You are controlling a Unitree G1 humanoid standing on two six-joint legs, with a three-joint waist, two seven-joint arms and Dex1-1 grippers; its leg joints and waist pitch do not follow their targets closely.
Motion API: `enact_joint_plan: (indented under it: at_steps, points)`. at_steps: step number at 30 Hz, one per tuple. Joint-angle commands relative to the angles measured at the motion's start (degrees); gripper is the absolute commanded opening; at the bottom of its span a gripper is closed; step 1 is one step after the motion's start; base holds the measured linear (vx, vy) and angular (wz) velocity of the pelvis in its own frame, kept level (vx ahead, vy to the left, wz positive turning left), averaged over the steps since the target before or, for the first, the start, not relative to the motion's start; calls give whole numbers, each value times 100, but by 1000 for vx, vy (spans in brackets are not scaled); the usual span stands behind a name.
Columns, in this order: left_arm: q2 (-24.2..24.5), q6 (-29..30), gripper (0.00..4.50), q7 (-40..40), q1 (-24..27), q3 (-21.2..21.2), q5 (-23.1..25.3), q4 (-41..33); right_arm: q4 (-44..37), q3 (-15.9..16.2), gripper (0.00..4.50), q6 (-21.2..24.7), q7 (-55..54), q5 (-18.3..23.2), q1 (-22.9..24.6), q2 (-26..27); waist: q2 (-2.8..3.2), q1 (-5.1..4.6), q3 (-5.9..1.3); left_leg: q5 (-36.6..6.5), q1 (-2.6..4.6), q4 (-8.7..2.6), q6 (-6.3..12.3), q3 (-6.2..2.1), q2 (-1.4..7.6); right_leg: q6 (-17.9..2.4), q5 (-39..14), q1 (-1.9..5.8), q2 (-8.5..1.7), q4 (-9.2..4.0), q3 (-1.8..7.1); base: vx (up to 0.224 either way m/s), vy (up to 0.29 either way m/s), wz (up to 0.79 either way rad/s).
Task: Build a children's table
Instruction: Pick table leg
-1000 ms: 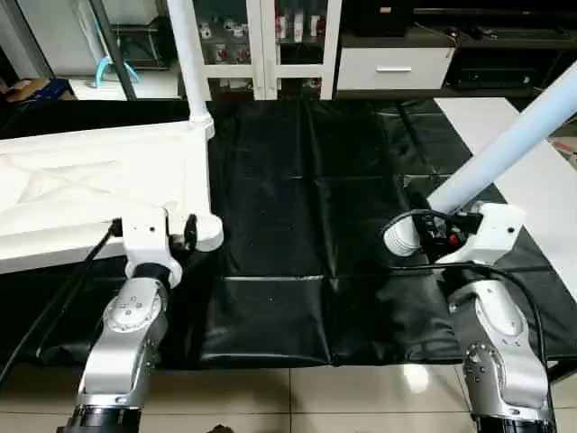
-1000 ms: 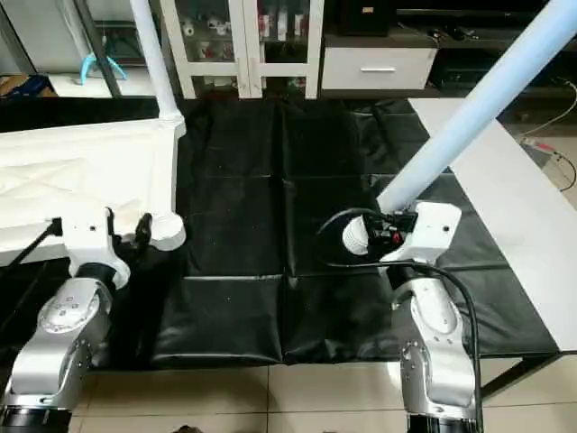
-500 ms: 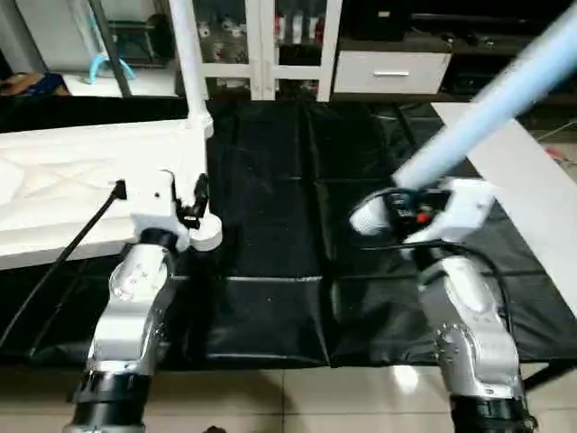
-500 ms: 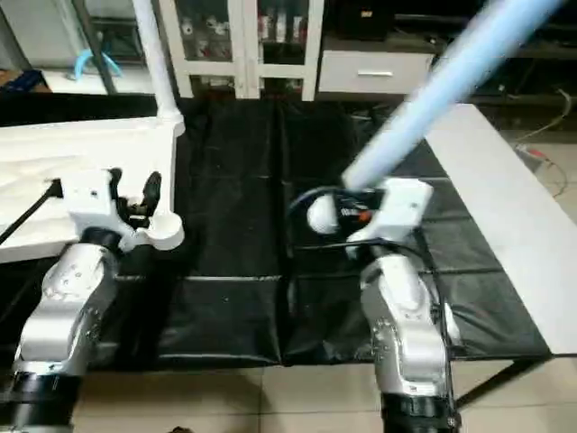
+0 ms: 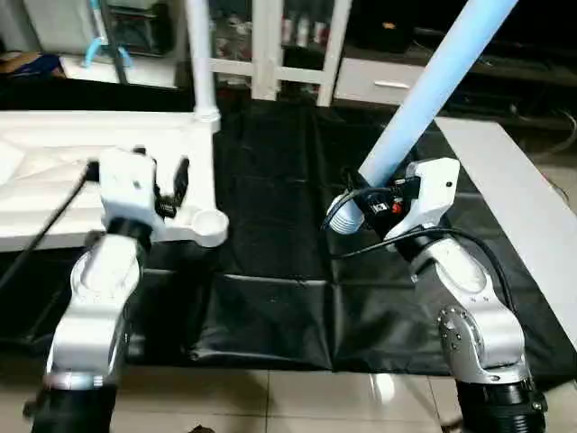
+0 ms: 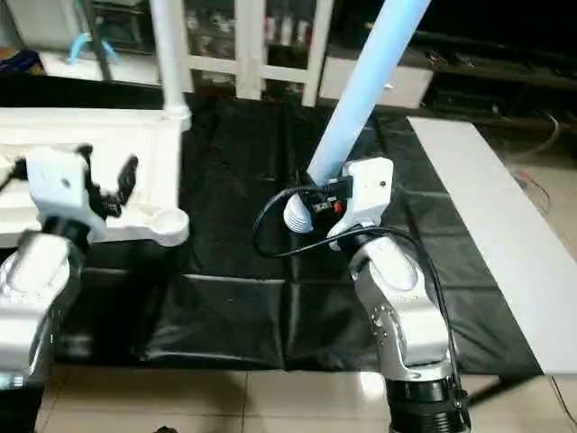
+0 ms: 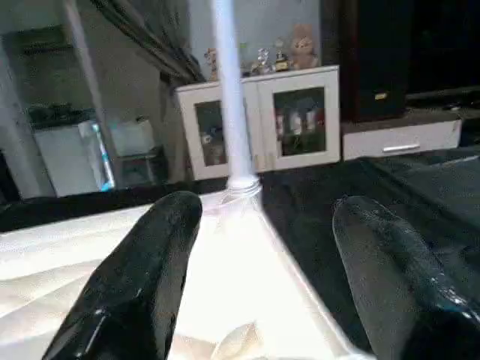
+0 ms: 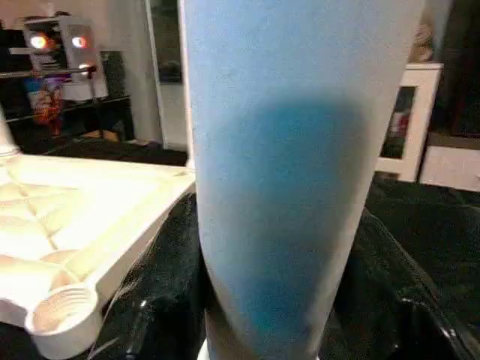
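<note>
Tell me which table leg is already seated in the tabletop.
The upright leg at the tabletop's far corner, standing in its socket. The other leg is tilted in the right pincer, clear of the tabletop.

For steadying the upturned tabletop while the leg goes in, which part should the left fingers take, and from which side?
Take the tabletop by its raised rim beside the empty corner socket, coming from the robot's near side. The rim is a thin wall the open left gripper can straddle, and the socket stays free for the leg.

Head stereo pair looks steeply down, sharing the black plastic sheet [image 5: 297, 225]; wrist cameras look level, close.
</note>
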Motion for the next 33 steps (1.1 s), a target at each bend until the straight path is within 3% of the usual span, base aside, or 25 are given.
enact_joint_plan:
  at_steps: [1, 2, 3, 4, 5, 7, 8, 9, 10, 11, 12, 13, 14, 15, 17, 18, 20, 21, 22, 23, 25, 28, 30, 33]
  points:
    - [39, 155, 322, -92, -2, -135, 28, -170, -169, -60, 181, 93, 35, 89, 40, -2, 292, -63, -291, -2916, 431, -508, 73, 18, 168, -695, -2962, 39, -268, -556, 222, 0, 0, 0]
    - [85, 220, 322, -189, -1, -232, -44, -232, -258, -113, 181, 165, -12, 209, 111, 58, 216, -88, -230, -3201, 496, -573, -70, -30, 216, -865, -2495, -4, -158, -484, 205, 0, 0, 0]
    - [98, 236, 322, -216, -15, -265, -55, -230, -289, -132, 181, 197, -36, 237, 139, 69, 220, -58, -276, -3259, 612, -625, -83, -48, 250, -1045, -1931, -22, -158, -407, 250, 63, 4, 3]
    - [100, 238, 322, -225, -18, -289, -54, -222, -303, -144, 181, 209, -44, 248, 164, 70, 286, -78, -279, -3181, 587, -645, -65, -62, 242, -1117, -1620, 15, -141, -347, 263, 85, 19, -1]
    - [53, 268, 322, -267, -23, -285, -73, -208, -336, -136, 181, 237, -14, 254, 220, 29, 239, -77, -319, -2677, 466, -633, 77, 43, 166, -1263, -1091, 185, -174, -336, 321, 85, 19, -1]
    - [40, 283, 322, -277, -23, -280, -73, -205, -355, -125, 181, 250, 8, 252, 245, 4, 232, -42, -382, -2012, 365, -586, 213, 122, 100, -1256, -696, 324, -194, -334, 355, 92, 14, -7]
    - [-44, 341, 322, -279, -15, -253, -139, -202, -395, -111, 181, 254, 51, 239, 301, -44, 300, -31, -420, -1492, 321, -540, 314, 169, 44, -1235, -393, 386, -189, -310, 366, 84, 11, -7]
    - [-91, 374, 322, -282, -7, -234, -182, -201, -410, -105, 181, 253, 64, 228, 326, -60, 286, -54, -447, -1099, 313, -496, 401, 193, 12, -1206, -62, 413, -151, -295, 368, 63, 9, -3]
    - [-191, 408, 322, -301, 7, -228, -236, -165, -457, -94, 181, 236, 78, 197, 394, -94, 316, -41, -467, -792, 270, -456, 493, 205, -20, -1223, 182, 463, -135, -257, 371, 74, 9, -2]
    - [-204, 402, 322, -309, 7, -240, -230, -148, -470, -91, 181, 229, 76, 191, 412, -100, 284, -46, -473, -702, 255, -440, 551, 217, -35, -1216, 246, 479, -126, -267, 378, 74, 9, -2]
    - [-269, 385, 322, -303, -16, -283, -227, -80, -526, -93, 181, 227, 37, 153, 464, -122, 351, -37, -489, -576, 248, -415, 633, 227, -54, -1227, 339, 494, -121, -248, 385, 70, 7, 0]
    - [-285, 385, 322, -297, -23, -288, -231, -67, -538, -95, 181, 230, 30, 148, 475, -124, 329, -48, -487, -559, 268, -408, 680, 234, -51, -1217, 363, 480, -110, -262, 388, 69, -4, 3]
    - [-367, 382, 322, -267, -58, -318, -255, -3, -597, -110, 181, 243, -5, 122, 527, -134, 345, -60, -498, -481, 264, -395, 752, 227, -50, -1226, 421, 499, -92, -244, 385, 69, -4, 3]
    - [-491, 388, 322, -199, -125, -327, -308, 91, -668, -153, 181, 266, -56, 100, 601, -143, 407, -48, -517, -404, 281, -382, 807, 222, -51, -1244, 462, 497, -89, -222, 376, 61, -11, 2]
    - [-528, 388, 322, -171, -152, -331, -315, 124, -702, -167, 181, 284, -87, 97, 629, -157, 388, -52, -526, -256, 311, -365, 949, 207, -41, -1218, 582, 490, -62, -205, 366, 55, -14, 4]
    - [-569, 368, 322, -162, -210, -346, -311, 194, -765, -209, 181, 324, -146, 106, 679, -180, 440, -64, -538, -111, 337, -351, 1061, 185, -43, -1175, 658, 473, -42, -188, 346, 50, -14, 4]
    - [-598, 363, 322, -170, -251, -345, -302, 234, -787, -227, 181, 336, -174, 126, 703, -209, 438, -72, -548, 18, 350, -333, 1226, 158, -26, -1153, 670, 469, -43, -162, 326, 0, 0, 0]
    - [-605, 369, 322, -182, -269, -339, -312, 255, -788, -231, 181, 334, -181, 123, 711, -220, 501, -63, -554, 62, 352, -325, 1249, 156, -37, -1147, 647, 471, -47, -161, 318, 0, 0, 0]
    - [-626, 381, 322, -195, -292, -328, -311, 277, -784, -240, 181, 328, -188, 123, 725, -246, 521, -84, -552, 54, 377, -324, 1292, 144, -25, -1145, 557, 452, -42, -166, 303, 0, 0, 0]
    - [-633, 378, 322, -209, -303, -298, -326, 301, -780, -241, 181, 324, -214, 100, 738, -259, 488, -97, -546, 3, 372, -324, 1315, 149, -27, -1163, 450, 468, -47, -188, 304, 0, 0, 0]
    - [-656, 374, 322, -238, -301, -249, -349, 326, -774, -255, 181, 327, -247, 86, 755, -272, 479, -97, -529, -227, 315, -332, 1251, 191, -54, -1194, 180, 523, -75, -252, 326, 0, 0, 0]
    - [-684, 350, 322, -246, -284, -195, -359, 347, -803, -258, 181, 367, -277, 60, 785, -246, 494, -140, -468, -807, 309, -394, 882, 216, -36, -1175, -625, 588, -94, -369, 327, 0, 0, 0]
    - [-721, 341, 322, -190, -278, -142, -405, 362, -856, -242, 181, 411, -285, 58, 835, -230, 507, -193, -461, -1102, 359, -423, 696, 205, -21, -1118, -996, 626, -73, -420, 320, 0, 0, 0]
    - [-726, 310, 322, -176, -281, -136, -398, 418, -864, -205, 181, 459, -336, 28, 867, -239, 504, -220, -470, -1196, 412, -437, 676, 203, -62, -1034, -1035, 685, -36, -450, 333, 0, 0, 0]
